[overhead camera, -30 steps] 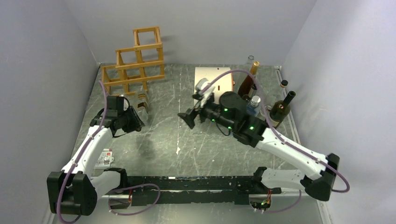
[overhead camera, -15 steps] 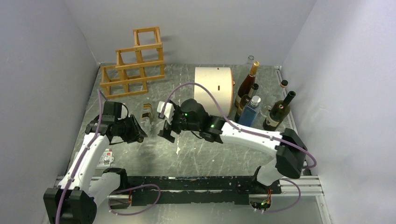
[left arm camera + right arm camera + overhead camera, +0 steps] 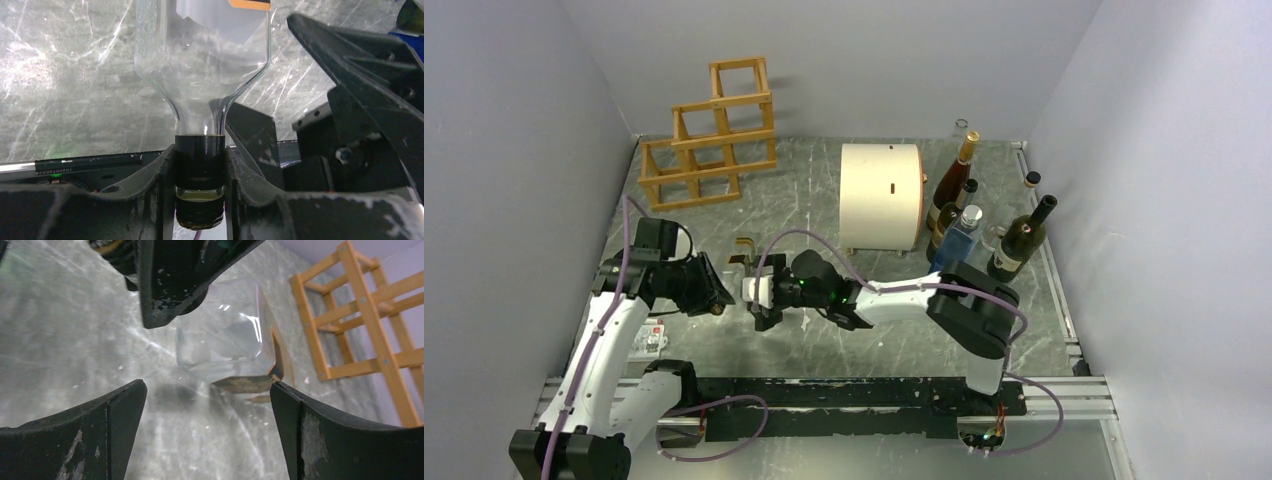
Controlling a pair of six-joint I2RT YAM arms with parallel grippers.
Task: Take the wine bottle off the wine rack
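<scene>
A clear glass wine bottle (image 3: 740,254) with a dark-banded neck (image 3: 199,170) and a tan label is off the rack, out over the table. My left gripper (image 3: 712,298) is shut on the bottle's neck (image 3: 199,186). The bottle's body (image 3: 225,342) points toward the back. My right gripper (image 3: 760,300) is open and empty (image 3: 207,390), its fingers just short of the bottle's body and beside the left gripper (image 3: 170,275). The honey-brown wine rack (image 3: 709,140) stands at the back left with no bottle in its cells; it also shows in the right wrist view (image 3: 360,315).
A cream cylindrical drum (image 3: 881,195) stands at the back centre. Several upright bottles (image 3: 969,215) crowd the back right by the wall. A small white card (image 3: 652,338) lies near the left arm. Walls close in on both sides.
My right arm has swung left and toward the near edge, from by the drum to beside the bottle. My left gripper has carried the bottle a little nearer.
</scene>
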